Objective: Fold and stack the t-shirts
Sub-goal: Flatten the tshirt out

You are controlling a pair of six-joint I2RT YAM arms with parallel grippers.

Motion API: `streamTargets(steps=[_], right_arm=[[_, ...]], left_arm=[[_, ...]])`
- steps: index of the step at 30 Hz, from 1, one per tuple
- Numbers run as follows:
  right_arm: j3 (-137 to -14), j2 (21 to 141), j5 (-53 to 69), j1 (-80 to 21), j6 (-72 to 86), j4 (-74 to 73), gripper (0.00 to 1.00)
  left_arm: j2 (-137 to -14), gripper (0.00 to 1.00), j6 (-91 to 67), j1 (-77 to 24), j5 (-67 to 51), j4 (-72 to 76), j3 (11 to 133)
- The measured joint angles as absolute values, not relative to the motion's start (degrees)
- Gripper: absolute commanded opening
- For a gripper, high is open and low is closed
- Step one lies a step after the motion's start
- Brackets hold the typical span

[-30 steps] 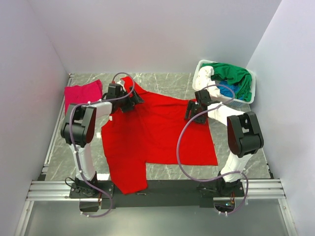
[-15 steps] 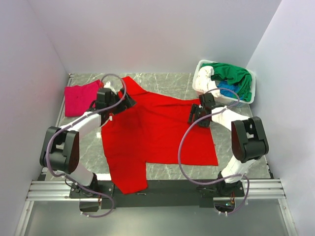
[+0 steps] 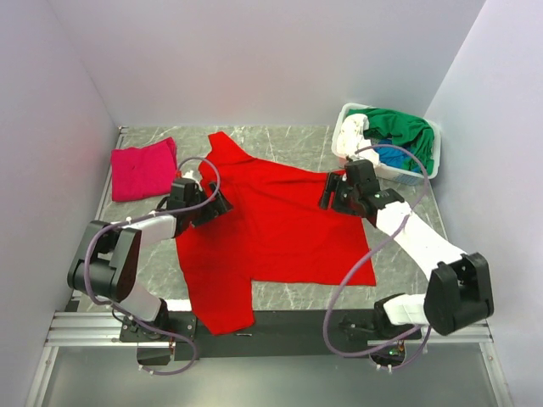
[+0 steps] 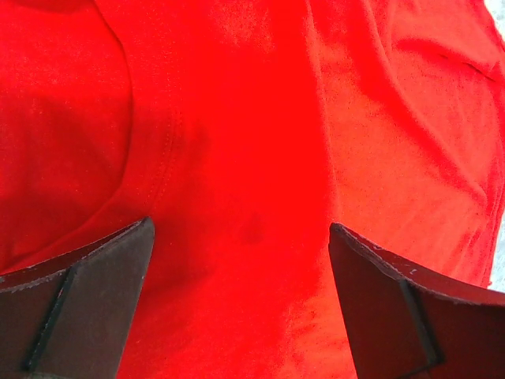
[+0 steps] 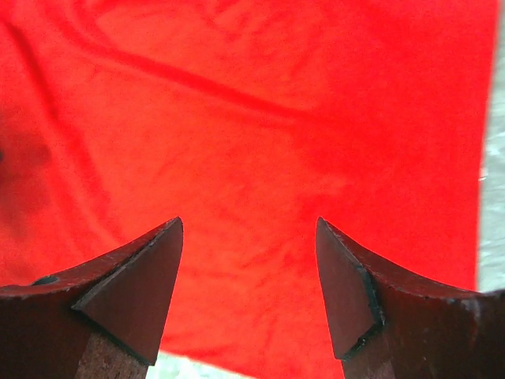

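Observation:
A bright red t-shirt (image 3: 271, 229) lies spread flat across the middle of the table. A folded magenta-pink t-shirt (image 3: 142, 170) rests at the back left. My left gripper (image 3: 221, 204) hovers open over the red shirt's left shoulder; in the left wrist view the left gripper (image 4: 240, 225) has only red t-shirt (image 4: 237, 142) cloth under its wide-apart fingers. My right gripper (image 3: 327, 195) is open above the shirt's back right edge; in the right wrist view the right gripper (image 5: 248, 223) holds nothing and red t-shirt (image 5: 260, 118) fills the frame.
A white plastic basket (image 3: 436, 153) stands at the back right, holding a green shirt (image 3: 400, 127), a blue shirt (image 3: 397, 155) and a white one (image 3: 352, 134). Grey marble table (image 3: 288, 140) shows behind the red shirt. Walls close in on three sides.
The left gripper has pulled back toward the near left, from the collar to the shoulder. The right arm's elbow has swung out to the right; its gripper stays at the shirt's right edge.

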State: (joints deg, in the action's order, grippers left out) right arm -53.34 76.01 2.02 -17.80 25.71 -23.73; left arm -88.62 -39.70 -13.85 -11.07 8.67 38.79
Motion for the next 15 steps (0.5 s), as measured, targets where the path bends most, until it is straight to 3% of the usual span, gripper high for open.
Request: streamTargets(steps=[9, 15], right_arm=[[-53.4, 72.9, 0.9, -25.6, 27.8, -24.5, 0.76], [-55.3, 78.5, 0.7, -35.0, 29.5, -22.4, 0.76]], left_arm=[[-86.1, 0.99, -40.2, -15.5, -9.1, 15.3, 33.4], [-83.0, 0.99, -41.9, -18.8, -7.2, 17.9, 29.1]])
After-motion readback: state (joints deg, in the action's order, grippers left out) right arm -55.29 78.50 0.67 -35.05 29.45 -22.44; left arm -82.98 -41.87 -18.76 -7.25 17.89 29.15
